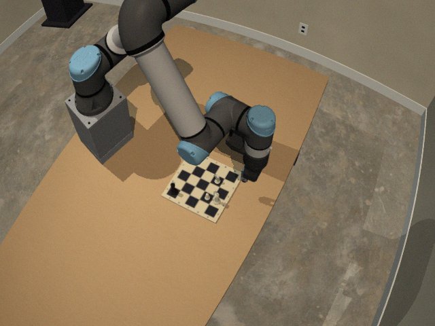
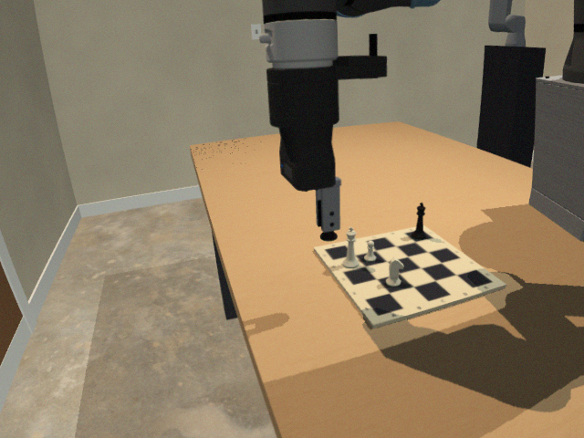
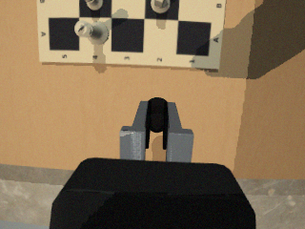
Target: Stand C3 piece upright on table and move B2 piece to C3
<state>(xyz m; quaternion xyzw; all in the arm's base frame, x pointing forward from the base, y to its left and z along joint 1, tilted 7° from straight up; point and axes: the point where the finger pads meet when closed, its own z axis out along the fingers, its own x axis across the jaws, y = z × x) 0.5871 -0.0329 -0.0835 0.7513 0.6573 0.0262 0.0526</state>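
My gripper [image 2: 328, 224] is shut on a small black piece [image 2: 328, 234], which is upright between the fingers. Its round top shows in the wrist view [image 3: 156, 112]. The piece hangs well above the bare table, just off the A edge of the chessboard [image 2: 408, 273]. Its base does not touch the table. A white knight [image 2: 395, 272] stands on B2 and also shows at the top of the wrist view [image 3: 162, 6]. Square C3 lies outside the wrist view.
A tall white piece [image 2: 350, 247] stands on A4, with a white pawn [image 2: 370, 250] behind it on B4. A tall black piece [image 2: 420, 220] stands at the far corner of the board. The table's edge is to the left, and the robot's base [image 1: 100, 130] is behind the board.
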